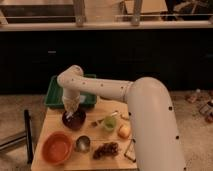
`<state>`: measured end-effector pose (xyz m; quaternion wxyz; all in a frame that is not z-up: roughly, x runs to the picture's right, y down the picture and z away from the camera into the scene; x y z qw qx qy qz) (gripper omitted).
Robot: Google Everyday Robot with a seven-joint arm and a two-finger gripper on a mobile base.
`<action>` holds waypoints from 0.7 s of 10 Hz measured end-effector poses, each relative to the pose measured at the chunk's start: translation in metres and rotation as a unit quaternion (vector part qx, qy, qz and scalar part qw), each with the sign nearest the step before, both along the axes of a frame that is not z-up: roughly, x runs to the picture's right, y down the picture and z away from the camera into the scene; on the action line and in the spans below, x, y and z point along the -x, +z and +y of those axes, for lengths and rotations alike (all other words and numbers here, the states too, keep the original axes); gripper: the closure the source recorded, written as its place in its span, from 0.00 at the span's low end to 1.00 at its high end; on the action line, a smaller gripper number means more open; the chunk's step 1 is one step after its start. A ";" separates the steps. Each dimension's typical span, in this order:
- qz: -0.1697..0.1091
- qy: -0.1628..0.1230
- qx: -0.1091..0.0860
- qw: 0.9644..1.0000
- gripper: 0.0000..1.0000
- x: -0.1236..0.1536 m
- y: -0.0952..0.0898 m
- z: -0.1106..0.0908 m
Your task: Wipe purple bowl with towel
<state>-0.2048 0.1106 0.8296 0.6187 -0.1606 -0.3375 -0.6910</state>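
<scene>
One end effector (pixel 72 110) hung over the purple bowl (pixel 76 122) on the tabletop (pixel 53 128), gripping the towel (pixel 73 101). An orange bowl (pixel 57 148) sat nearby.

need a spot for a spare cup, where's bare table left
Bare table shows between the green tray, purple bowl and orange bowl. The middle is crowded: green cup, metal cup, grapes, with the gripper and towel over the purple bowl.
</scene>
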 end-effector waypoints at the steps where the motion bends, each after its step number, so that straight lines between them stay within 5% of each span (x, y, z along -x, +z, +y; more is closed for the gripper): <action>1: -0.011 -0.006 0.000 1.000 0.95 0.004 -0.005 0.003; 7: -0.047 -0.040 0.030 0.998 0.95 0.006 -0.038 0.051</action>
